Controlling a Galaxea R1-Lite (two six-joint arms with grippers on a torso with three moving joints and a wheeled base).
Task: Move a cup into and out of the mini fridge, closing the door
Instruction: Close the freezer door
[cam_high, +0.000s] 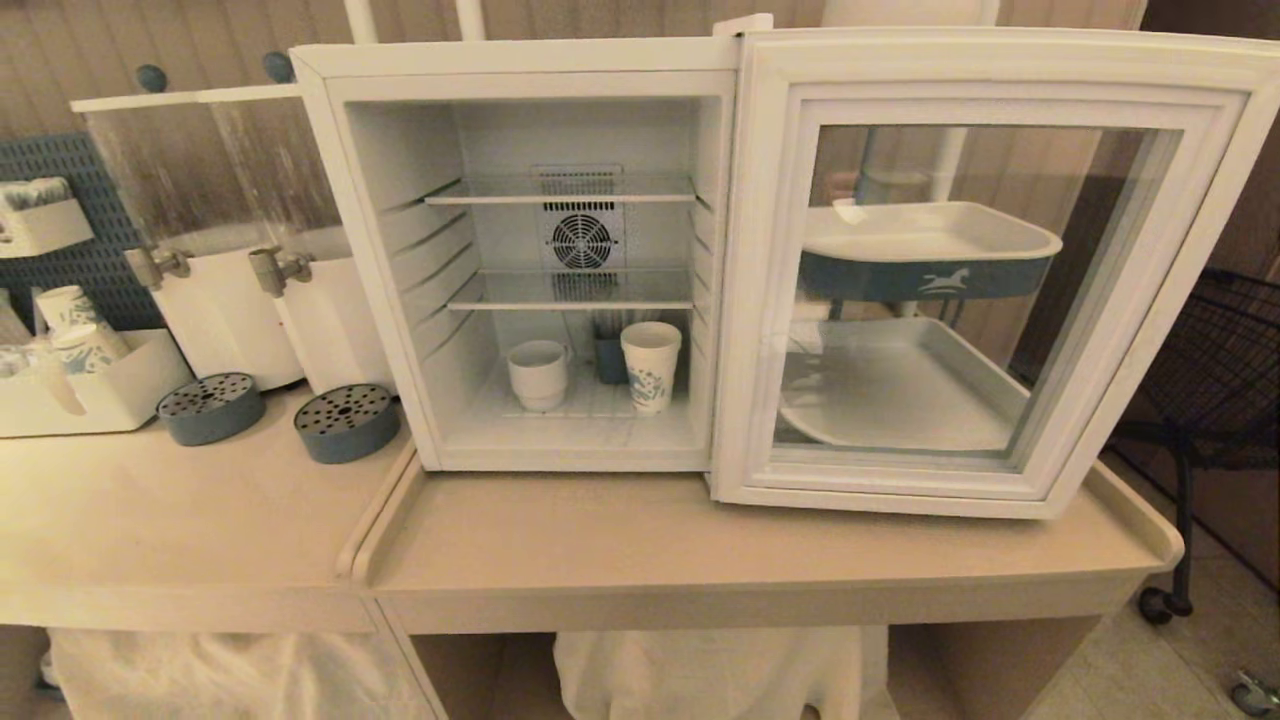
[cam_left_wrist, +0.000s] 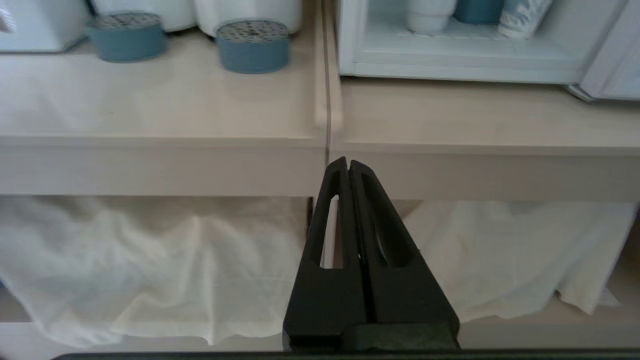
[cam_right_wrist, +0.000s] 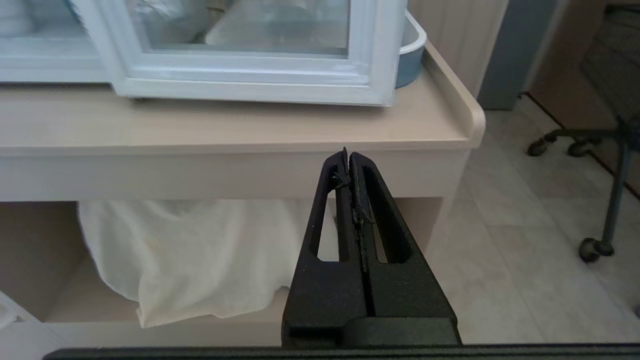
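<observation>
The white mini fridge (cam_high: 520, 62) stands on the counter with its glass-windowed door (cam_high: 990, 480) swung wide open to the right. On the fridge floor sits the small plain white cup (cam_high: 538, 374), left of a paper cup with blue print (cam_high: 651, 366); the white cup's base (cam_left_wrist: 429, 20) also shows in the left wrist view. Neither arm appears in the head view. My left gripper (cam_left_wrist: 347, 165) hangs shut and empty in front of the counter's front edge, below the seam between the two tables. My right gripper (cam_right_wrist: 347, 156) is shut and empty, below the counter edge under the open door (cam_right_wrist: 250, 80).
Two white drink dispensers (cam_high: 250, 300) with blue-grey drip trays (cam_high: 346, 422) stand left of the fridge. A box of paper cups (cam_high: 75, 345) sits far left. A white and blue tray (cam_high: 925, 250) shows behind the door glass. White cloth (cam_left_wrist: 150, 260) hangs under the counter; a black wheeled cart (cam_high: 1210, 400) stands right.
</observation>
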